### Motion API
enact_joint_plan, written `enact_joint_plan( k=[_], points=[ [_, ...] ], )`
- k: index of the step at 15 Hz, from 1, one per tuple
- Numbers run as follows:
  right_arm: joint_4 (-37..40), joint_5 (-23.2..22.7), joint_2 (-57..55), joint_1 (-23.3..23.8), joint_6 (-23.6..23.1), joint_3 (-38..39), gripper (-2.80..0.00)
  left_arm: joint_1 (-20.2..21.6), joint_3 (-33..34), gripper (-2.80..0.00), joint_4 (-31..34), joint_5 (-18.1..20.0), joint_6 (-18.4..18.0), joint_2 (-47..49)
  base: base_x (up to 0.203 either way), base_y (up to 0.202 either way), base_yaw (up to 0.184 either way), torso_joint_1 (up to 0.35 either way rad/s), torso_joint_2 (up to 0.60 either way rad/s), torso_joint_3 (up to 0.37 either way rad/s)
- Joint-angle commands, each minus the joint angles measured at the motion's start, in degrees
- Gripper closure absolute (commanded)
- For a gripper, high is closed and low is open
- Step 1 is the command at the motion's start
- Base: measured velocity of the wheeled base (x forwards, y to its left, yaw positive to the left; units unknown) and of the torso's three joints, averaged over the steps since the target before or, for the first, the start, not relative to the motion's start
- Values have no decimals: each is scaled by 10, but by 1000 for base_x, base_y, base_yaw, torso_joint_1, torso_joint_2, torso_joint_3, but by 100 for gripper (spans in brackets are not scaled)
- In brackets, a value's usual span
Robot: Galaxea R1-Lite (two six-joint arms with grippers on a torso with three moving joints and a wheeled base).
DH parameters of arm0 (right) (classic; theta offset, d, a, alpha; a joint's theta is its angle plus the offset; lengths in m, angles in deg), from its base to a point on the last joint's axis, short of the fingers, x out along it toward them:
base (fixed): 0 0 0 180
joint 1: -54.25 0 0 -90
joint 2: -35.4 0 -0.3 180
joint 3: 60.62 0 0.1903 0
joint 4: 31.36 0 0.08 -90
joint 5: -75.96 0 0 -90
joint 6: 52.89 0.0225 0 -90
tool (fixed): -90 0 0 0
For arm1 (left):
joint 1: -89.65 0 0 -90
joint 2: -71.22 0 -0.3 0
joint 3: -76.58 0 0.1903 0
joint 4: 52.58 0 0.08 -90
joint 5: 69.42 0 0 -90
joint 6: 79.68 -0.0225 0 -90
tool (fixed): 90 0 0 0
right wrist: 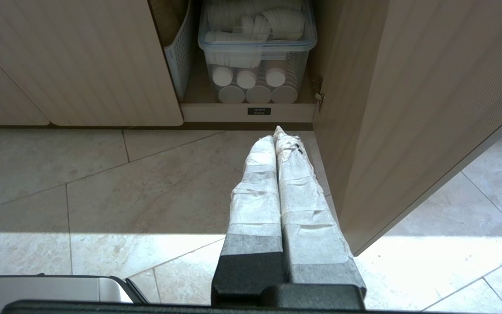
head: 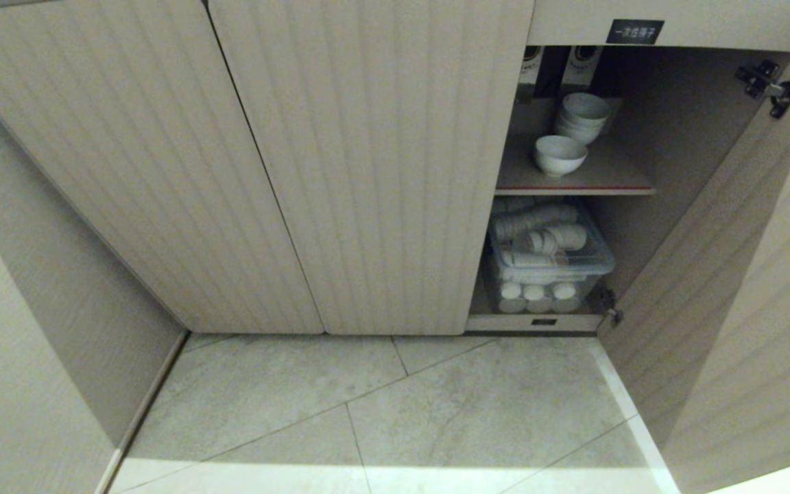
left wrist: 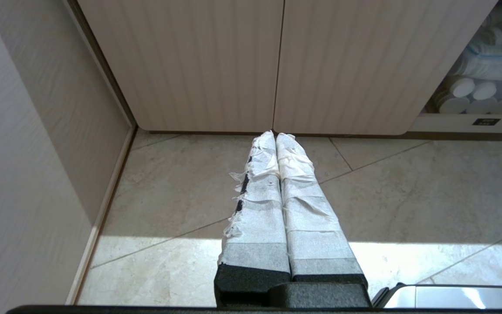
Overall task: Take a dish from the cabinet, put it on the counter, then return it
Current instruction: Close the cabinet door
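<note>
Pale floor tiles (head: 395, 412) run up to the cabinet (head: 367, 171), whose open door at two o'clock exposes the dish (head: 559, 154) alone at the shelf (head: 607, 180) front, handy to grasp, while left hand (left wrist: 273, 136) and right hand (right wrist: 279, 133) hang pressed closed, empty.

Cabinet (head: 367, 171) doors pale beige with vertical ribbing; inner shelf (head: 573, 180) brown, red front edge; small black label (head: 635, 31) with white characters. Dish (head: 559, 154) plain white, as is the stack of bowls (head: 581, 116) behind it. Floor tiles (head: 381, 412) mottled grey-beige; both grippers' fingers (left wrist: 273, 196) wrapped in white tape over black.
</note>
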Motion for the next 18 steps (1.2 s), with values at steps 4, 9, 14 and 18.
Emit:
enact_joint_plan(
  k=[4, 9, 14, 18],
  points=[
    [0, 0, -1, 0, 0, 0, 0, 0, 0, 0, 0, 0, 0, 0, 0, 0, 0, 0, 0, 0],
    [0, 0, -1, 0, 0, 0, 0, 0, 0, 0, 0, 0, 0, 0, 0, 0, 0, 0, 0, 0],
    [0, 0, -1, 0, 0, 0, 0, 0, 0, 0, 0, 0, 0, 0, -1, -95, 2, 3, 2, 1],
    [0, 0, -1, 0, 0, 0, 0, 0, 0, 0, 0, 0, 0, 0, 0, -196, 0, 3, 0, 3]
  ],
)
